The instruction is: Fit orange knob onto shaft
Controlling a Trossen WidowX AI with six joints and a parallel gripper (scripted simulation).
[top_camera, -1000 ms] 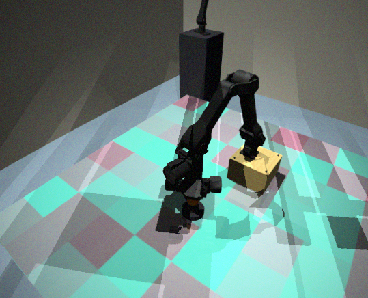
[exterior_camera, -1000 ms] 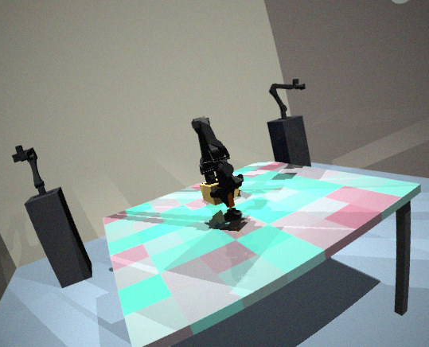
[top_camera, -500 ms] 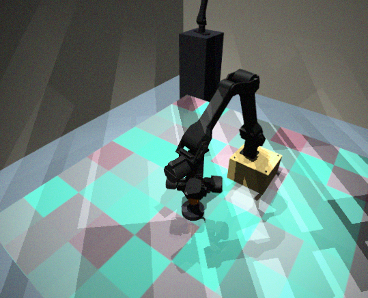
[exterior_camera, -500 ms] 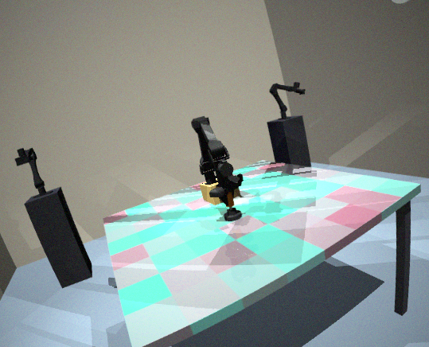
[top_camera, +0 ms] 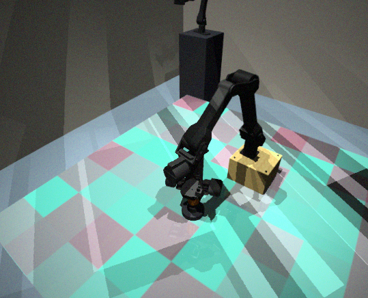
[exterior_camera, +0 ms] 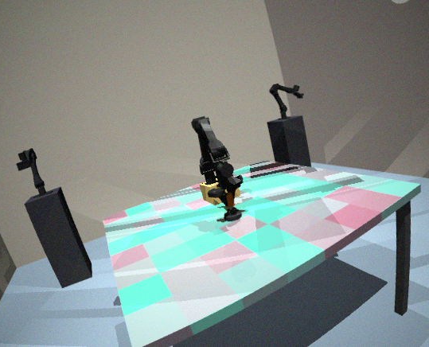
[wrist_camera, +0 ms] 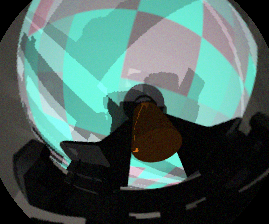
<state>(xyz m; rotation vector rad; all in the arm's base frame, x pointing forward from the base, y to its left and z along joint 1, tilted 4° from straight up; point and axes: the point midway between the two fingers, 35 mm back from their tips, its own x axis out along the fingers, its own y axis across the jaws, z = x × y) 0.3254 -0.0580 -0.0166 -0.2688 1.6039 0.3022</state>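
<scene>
The orange knob (top_camera: 193,202) (exterior_camera: 230,200) (wrist_camera: 157,137) is held roughly upright between the fingers of my gripper (top_camera: 192,201) (exterior_camera: 230,201) (wrist_camera: 147,118), which is shut on it. The dark round pedestal (top_camera: 192,215) (exterior_camera: 232,216) (wrist_camera: 144,90) stands on the table directly under the knob. In the wrist view the knob's narrow lower end covers the middle of the pedestal. The silver shaft, the hole and both flat sides are hidden. I cannot tell whether the knob is on the shaft or just above it.
The arm stands on a yellow block (top_camera: 246,182) (exterior_camera: 211,194) behind the pedestal. The checkered table (top_camera: 136,215) (exterior_camera: 198,270) carries streaks of light and shadow. Beyond it stand dark pillars (top_camera: 192,65) (exterior_camera: 55,239) with other arms on top.
</scene>
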